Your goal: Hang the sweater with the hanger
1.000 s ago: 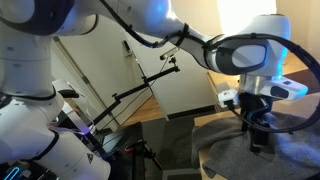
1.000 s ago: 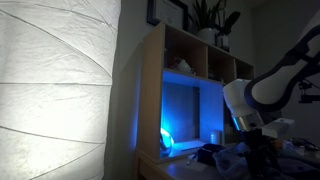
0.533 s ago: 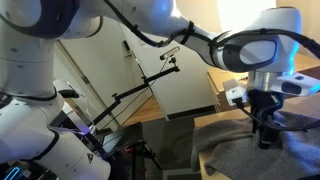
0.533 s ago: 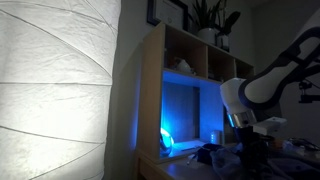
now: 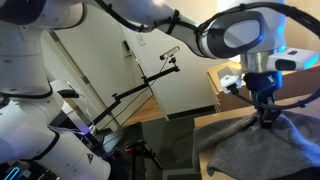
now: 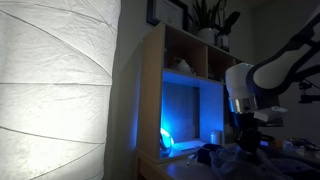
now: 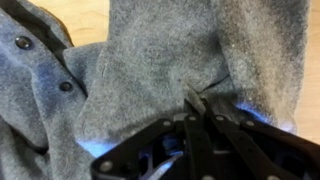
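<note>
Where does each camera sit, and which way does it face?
Exterior view: beside the arm, facing the sweater; arm links fill it.
Exterior view: beside a glowing lamp, facing the cabinet; arm at frame edge.
Wrist view: over the sweater, looking down; gripper shut on it.
Shared: both exterior views show the arm.

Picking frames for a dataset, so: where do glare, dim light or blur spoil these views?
In an exterior view, the glowing white shade washes out the left half, and the rest is dim around the blue-lit cabinet. Wrist view: unevenly lit, the sweater clear, the hand dark and soft.
</note>
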